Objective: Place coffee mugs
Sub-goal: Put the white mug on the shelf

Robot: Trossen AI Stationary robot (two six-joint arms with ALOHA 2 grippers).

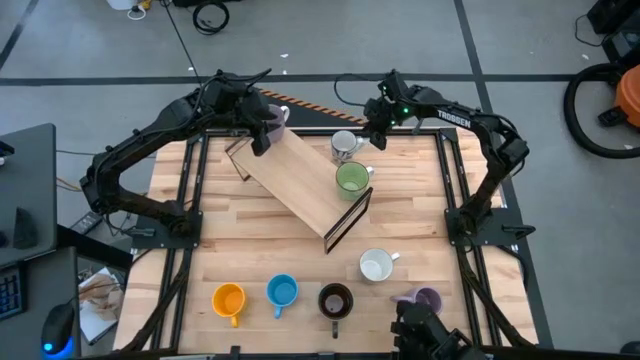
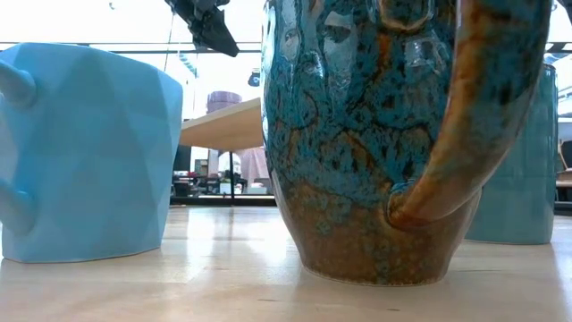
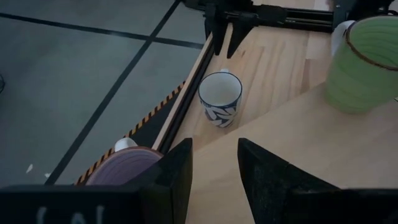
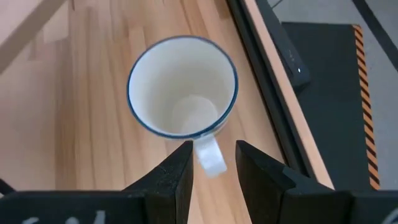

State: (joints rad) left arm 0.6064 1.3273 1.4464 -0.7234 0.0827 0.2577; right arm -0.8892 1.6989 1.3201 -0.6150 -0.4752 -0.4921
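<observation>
Eight mugs are seen on or above the wooden surface (image 1: 240,250). Near its front edge an orange mug (image 1: 229,299), a light blue mug (image 1: 282,292), a dark brown mug (image 1: 335,299) and a lavender mug (image 1: 427,299) are lined up, with a white mug (image 1: 376,265) set just behind. A green mug (image 1: 351,178) is stood on a raised wooden shelf (image 1: 300,180). The right tool (image 4: 213,163) is held open directly over the handle of a blue-rimmed patterned mug (image 4: 182,87) (upright, beside the shelf). The left tool (image 3: 214,163) is held open above the shelf's far end, beside a second lavender mug (image 3: 127,165).
</observation>
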